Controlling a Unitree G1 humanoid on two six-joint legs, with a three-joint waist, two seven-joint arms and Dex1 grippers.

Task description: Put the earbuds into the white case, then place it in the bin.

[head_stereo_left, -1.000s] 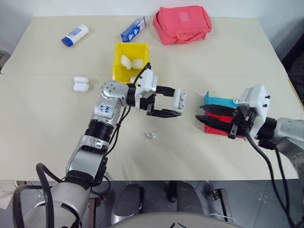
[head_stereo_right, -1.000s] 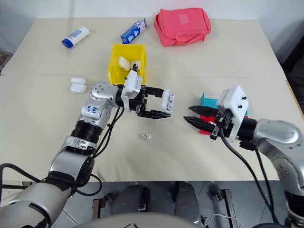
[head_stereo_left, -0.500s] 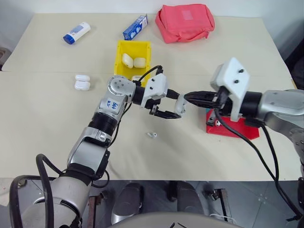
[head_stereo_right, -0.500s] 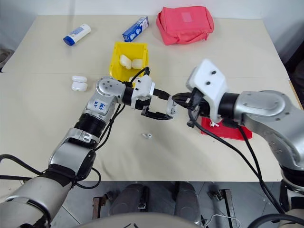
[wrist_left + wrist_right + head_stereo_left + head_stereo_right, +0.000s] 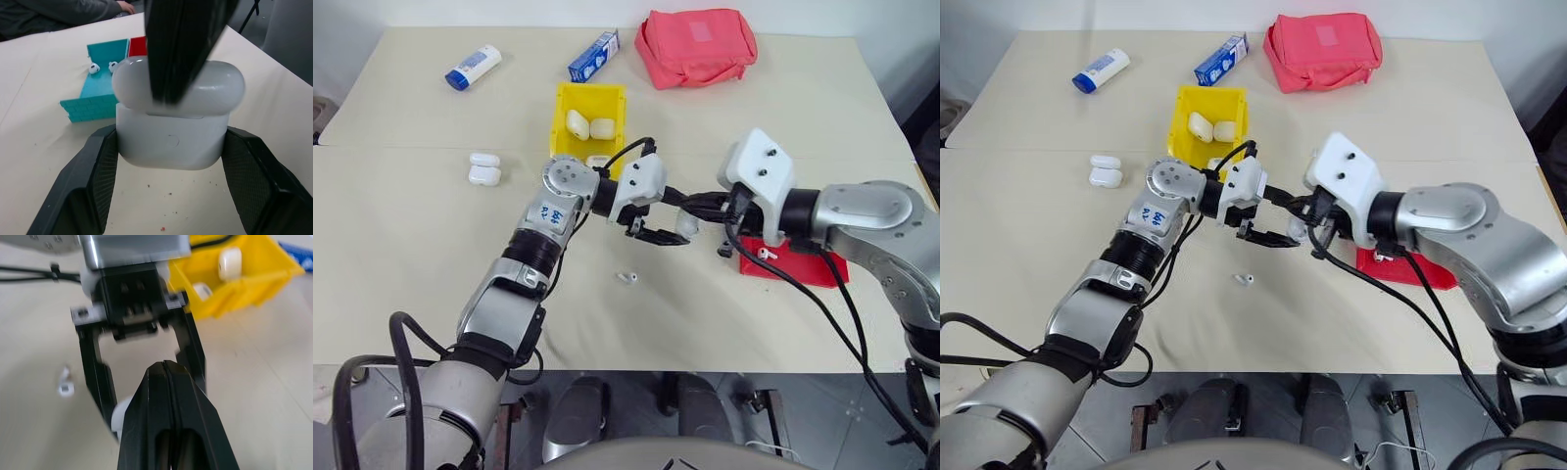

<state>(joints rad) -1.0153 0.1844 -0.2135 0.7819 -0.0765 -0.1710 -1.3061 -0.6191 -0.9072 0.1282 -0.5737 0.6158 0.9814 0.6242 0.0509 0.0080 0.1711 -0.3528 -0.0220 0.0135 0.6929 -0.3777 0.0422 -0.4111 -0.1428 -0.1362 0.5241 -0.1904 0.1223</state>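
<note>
You have a glossy white case (image 5: pixel 173 132), yellow bin (image 5: pixel 588 100), red and teal tray (image 5: pixel 100 90), pink pouch (image 5: pixel 697 46), beige table (image 5: pixel 401 255).

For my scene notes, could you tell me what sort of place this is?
Probably a robot test bench indoors: a cream table laid out with a yellow bin of white cases, a red and teal tray, and a seated person alongside.

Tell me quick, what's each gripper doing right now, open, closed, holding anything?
Left gripper: jaws closed on the white case.
Right gripper: jaws closed, tips at the case's lid; nothing visibly held.
</note>
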